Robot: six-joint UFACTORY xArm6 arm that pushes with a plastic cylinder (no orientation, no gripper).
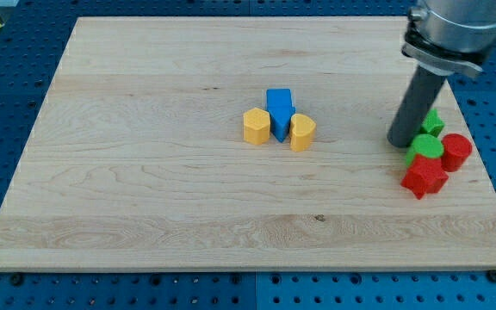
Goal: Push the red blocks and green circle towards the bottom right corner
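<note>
Wooden board (145, 189) on a blue pegboard bench, blocks in two bunches.

Mid-board sits a yellow hexagon (257, 126), two blue blocks (279, 110) and a yellow heart-ish block (302, 133), all touching. Further right my tip (400, 142) (plain rod, so no jaws to open or close) rests just left of a green block (432, 122) and the green circle (425, 147), with a red star-like block (424, 177) below and a red cylinder (455, 151) at far right.

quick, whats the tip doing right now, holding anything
My tip: no gripper, so it holds nothing; it sits on the board just to the view's left of the green circle, apparently touching it, with the red blocks to its lower right.
</note>
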